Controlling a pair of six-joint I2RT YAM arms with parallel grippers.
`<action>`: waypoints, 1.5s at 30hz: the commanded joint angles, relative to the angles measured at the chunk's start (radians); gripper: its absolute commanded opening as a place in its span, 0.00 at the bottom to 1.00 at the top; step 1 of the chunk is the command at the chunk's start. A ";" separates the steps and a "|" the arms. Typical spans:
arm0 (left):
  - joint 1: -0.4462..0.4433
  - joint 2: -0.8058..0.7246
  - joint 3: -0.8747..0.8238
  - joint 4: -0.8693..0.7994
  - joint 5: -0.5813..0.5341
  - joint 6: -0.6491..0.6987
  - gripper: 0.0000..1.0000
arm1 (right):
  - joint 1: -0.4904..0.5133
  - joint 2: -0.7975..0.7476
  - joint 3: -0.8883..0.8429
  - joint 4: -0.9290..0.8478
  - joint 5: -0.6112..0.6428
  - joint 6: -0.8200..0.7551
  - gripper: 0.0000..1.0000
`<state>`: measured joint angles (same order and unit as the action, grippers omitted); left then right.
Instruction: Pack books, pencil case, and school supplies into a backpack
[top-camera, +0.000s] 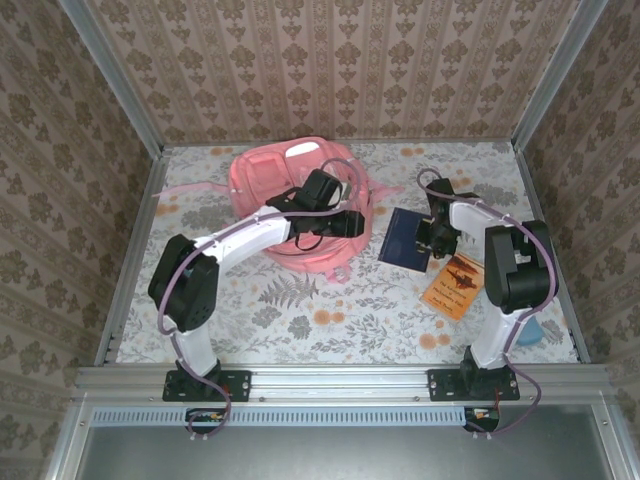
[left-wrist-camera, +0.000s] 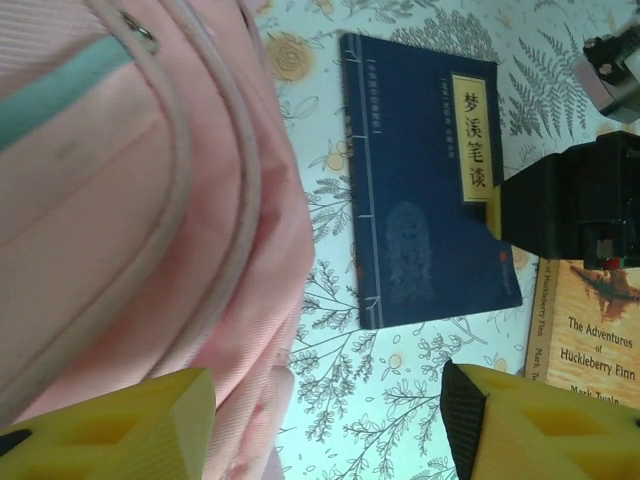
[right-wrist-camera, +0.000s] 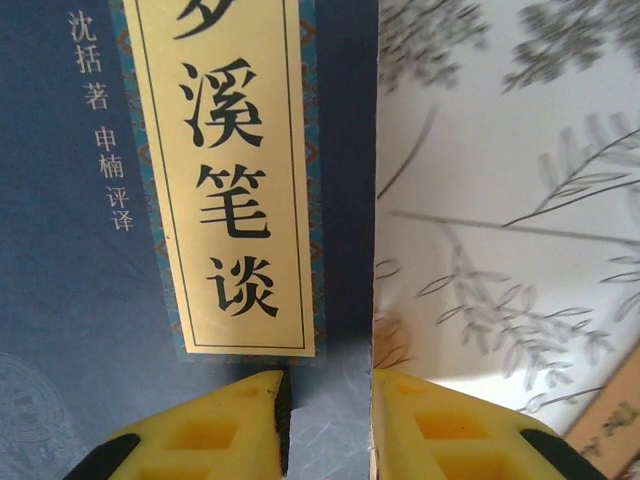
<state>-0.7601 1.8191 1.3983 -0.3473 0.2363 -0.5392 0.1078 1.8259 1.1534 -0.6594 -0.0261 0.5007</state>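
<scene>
1. The right gripper has its jaws narrow and straddles one long edge of the navy book. Its left finger sits over the cover just under the gold title strip, and its right finger sits over the table beside the edge. Whether the fingers press on the book cannot be told.
2. Step in hand, as judged: taking the navy book by that edge. The book is thin and lies flat, so the outer finger should get beneath the edge. The close should stay square to the edge and the lift should be gentle, or the cover alone may rise.
3. The book lies cover up. Its long axis runs straight away from the fingertips, across the closing direction, with the head of the title at the far end.
4. The orange book lies just beside it, on the right finger's side.
5. The backpack lies beyond the navy book on the left finger's side.
6. The left gripper has its jaws wide with nothing between them. The backpack is against its left finger's side.
</scene>
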 joint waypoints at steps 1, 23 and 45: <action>-0.015 0.029 0.047 0.003 0.030 -0.012 0.61 | 0.060 -0.009 -0.069 -0.066 -0.023 0.011 0.27; -0.153 0.269 0.169 -0.067 -0.026 -0.071 0.30 | 0.032 -0.233 -0.230 0.027 -0.218 0.101 0.39; -0.163 0.382 0.237 -0.140 -0.032 -0.050 0.18 | 0.035 -0.153 -0.208 0.032 -0.215 0.108 0.34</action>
<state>-0.9211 2.1735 1.6089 -0.4492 0.2131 -0.5919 0.1394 1.6566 0.9325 -0.6258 -0.2188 0.6022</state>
